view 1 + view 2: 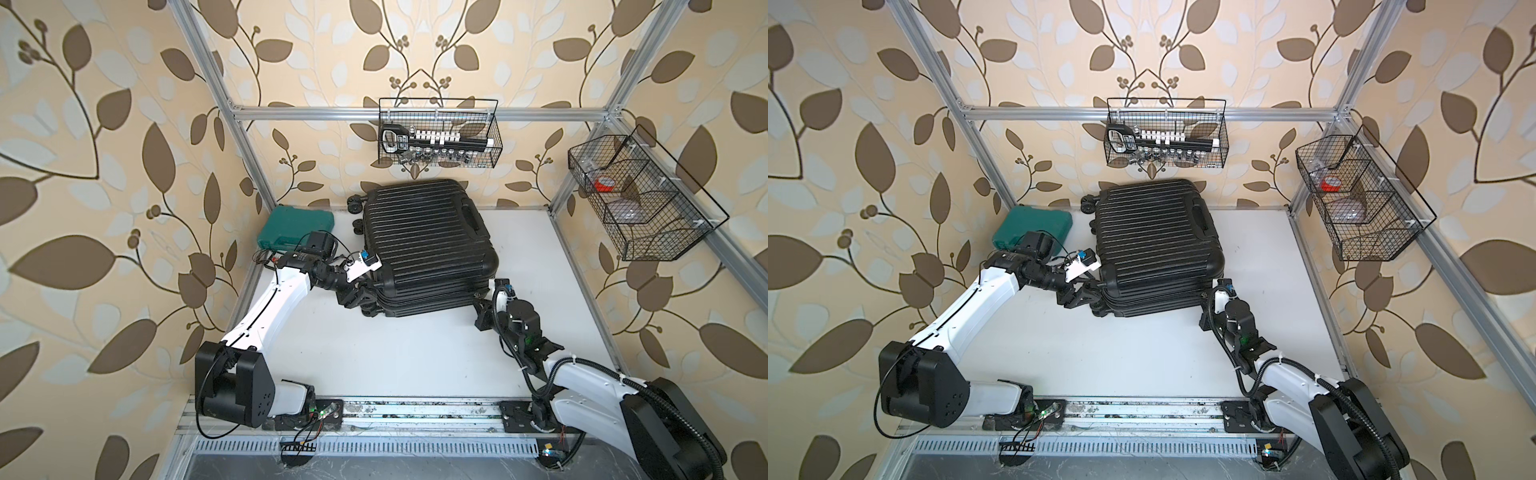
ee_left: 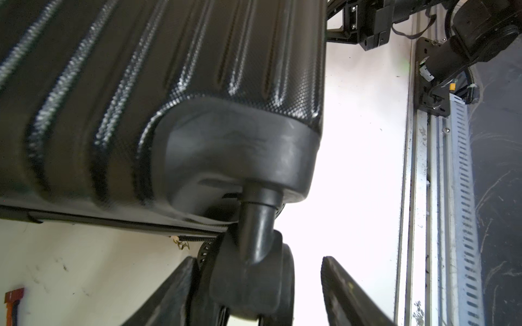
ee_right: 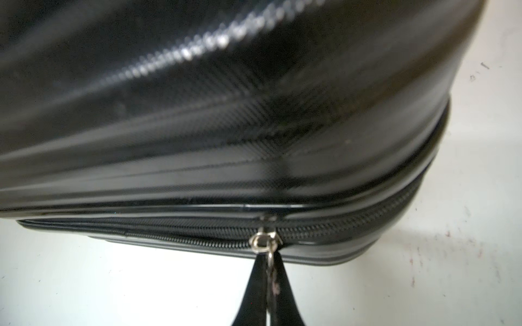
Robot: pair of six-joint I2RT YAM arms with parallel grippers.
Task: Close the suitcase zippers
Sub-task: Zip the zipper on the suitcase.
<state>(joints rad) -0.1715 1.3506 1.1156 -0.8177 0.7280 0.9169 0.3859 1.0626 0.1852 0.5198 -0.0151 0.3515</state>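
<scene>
The black ribbed suitcase (image 1: 424,232) (image 1: 1154,232) lies flat on the white table with its shells together. My left gripper (image 1: 365,301) (image 2: 257,259) is at its front left corner, open, with its fingers on either side of a caster wheel (image 2: 254,282). One finger lies against the wheel and the other stands clear of it. My right gripper (image 1: 482,307) (image 3: 269,256) is at the front right corner, shut on the metal zipper pull (image 3: 264,242). The zipper track (image 3: 197,240) runs along the rim between the shells. Another small pull (image 2: 180,244) shows near the wheel.
A teal tool case (image 1: 295,228) lies behind my left arm by the left frame post. Wire baskets hang on the back rail (image 1: 438,133) and the right rail (image 1: 640,199). The arms' base rail (image 1: 374,415) runs along the table's front edge.
</scene>
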